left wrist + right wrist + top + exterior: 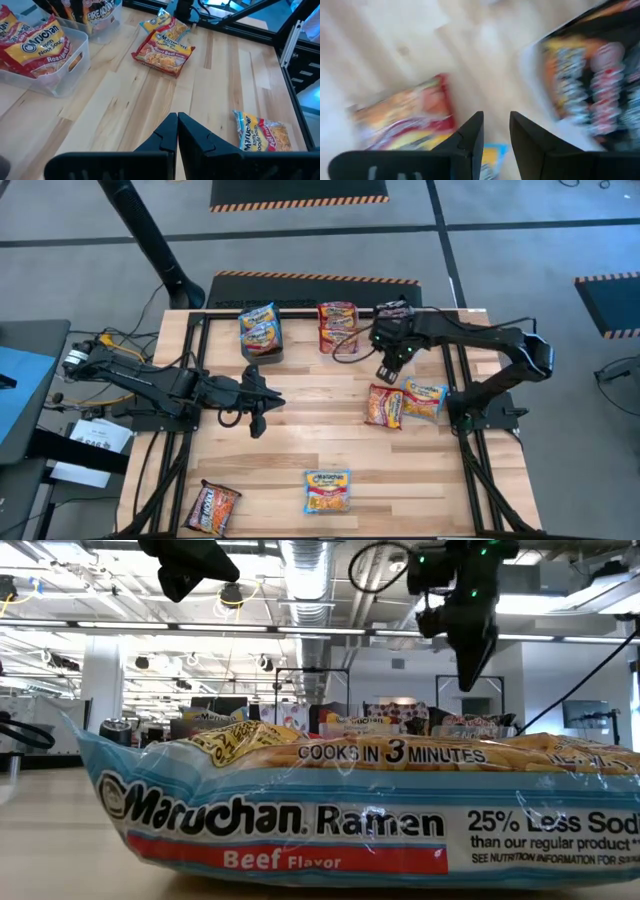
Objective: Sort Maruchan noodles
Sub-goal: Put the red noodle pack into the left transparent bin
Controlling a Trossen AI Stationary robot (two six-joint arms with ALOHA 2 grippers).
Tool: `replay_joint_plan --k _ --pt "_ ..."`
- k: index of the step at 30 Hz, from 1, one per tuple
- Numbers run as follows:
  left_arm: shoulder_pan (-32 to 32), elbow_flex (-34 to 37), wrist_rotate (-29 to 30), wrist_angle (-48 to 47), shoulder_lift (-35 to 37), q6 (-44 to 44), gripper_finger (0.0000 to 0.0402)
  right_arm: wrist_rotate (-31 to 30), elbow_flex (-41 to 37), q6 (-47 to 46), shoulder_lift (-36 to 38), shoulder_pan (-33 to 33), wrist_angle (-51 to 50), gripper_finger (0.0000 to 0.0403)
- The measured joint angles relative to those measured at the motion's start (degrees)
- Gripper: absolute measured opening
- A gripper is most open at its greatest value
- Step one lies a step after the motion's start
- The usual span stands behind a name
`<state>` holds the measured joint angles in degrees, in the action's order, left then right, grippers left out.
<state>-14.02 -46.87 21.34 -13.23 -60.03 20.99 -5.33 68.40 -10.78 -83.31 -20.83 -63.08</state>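
Observation:
Loose Maruchan packets lie flat on the table. A red/orange packet [384,405] and a light blue/yellow packet [424,398] are at the right. Another blue packet [327,490] lies at the near edge and fills the low view [350,820]. A black/red packet [212,506] is at the near left. My right gripper [388,372] is open and empty in the air, between the far bins and the red packet [405,120]. My left gripper [272,402] is shut and empty [177,116], hovering over bare wood left of centre.
Bins stand along the far edge. One holds blue packets [260,328], a clear bin holds red packets [338,325] [40,50], and one holds black/red packets [90,12]. Black frame rails [470,420] border both sides of the table. Bare wood lies in the middle.

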Motion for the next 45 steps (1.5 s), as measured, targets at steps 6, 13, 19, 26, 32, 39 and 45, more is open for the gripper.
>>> replay_joint_plan --k 6,13,19,26,32,39,45 --pt "0.00 0.00 0.00 -0.39 0.00 -0.35 0.0000 6.67 0.00 -7.73 1.73 6.40 -1.61 0.0118" --pt "0.00 0.00 0.00 -0.42 0.00 -0.39 0.0000 8.58 0.00 -15.25 1.36 14.31 -7.19 0.0124" --pt "0.00 0.00 0.02 -0.69 0.00 -0.42 0.0000 8.22 0.00 -25.11 1.42 19.56 -8.26 0.0163" --pt "0.00 0.00 0.01 -0.70 0.01 -0.44 0.0000 5.97 -1.72 -41.82 1.42 23.77 -5.27 0.0220" --pt "0.00 0.00 0.02 -1.36 0.00 -0.41 0.0000 5.38 -5.61 -50.20 1.42 25.79 1.87 0.0234" --pt "0.00 0.00 0.02 -1.46 0.00 -0.50 0.0000 3.56 -8.85 -55.29 1.40 25.56 5.29 0.0235" --pt "-0.01 0.00 0.02 -1.47 0.00 -1.29 0.0000 0.80 -12.04 -59.27 1.40 25.56 6.44 0.0235"
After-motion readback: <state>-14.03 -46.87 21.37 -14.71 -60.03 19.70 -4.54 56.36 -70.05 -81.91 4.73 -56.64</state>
